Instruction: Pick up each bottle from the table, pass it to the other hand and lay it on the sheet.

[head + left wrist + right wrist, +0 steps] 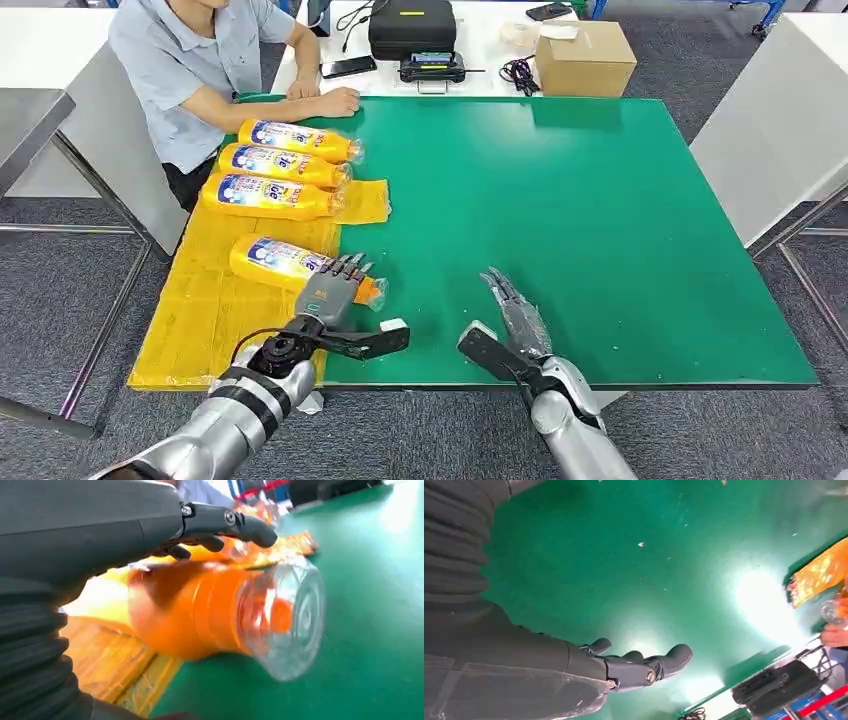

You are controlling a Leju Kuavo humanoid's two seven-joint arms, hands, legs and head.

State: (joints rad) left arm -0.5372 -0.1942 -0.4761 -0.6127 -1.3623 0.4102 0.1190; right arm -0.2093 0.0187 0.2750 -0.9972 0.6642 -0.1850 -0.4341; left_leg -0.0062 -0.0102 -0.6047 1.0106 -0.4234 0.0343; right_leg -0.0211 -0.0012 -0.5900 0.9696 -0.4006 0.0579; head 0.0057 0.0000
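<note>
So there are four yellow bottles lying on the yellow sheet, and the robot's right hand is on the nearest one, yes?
Nearly. Four yellow bottles do lie on the yellow sheet, but the left hand is on the nearest bottle, as the head view shows. The right hand is open above the green table, holding nothing.

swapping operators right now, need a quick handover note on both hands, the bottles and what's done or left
Left hand: on the fourth orange bottle, fingers over its cap end; grip or release unclear.
Right hand: open, holds nothing, above the green table.
Bottles: three lie side by side on the yellow sheet near the seated person; the fourth lies at the sheet's edge, clear cap over the green.
Done: three laid.
Left: finish the fourth; no others on the table.
</note>
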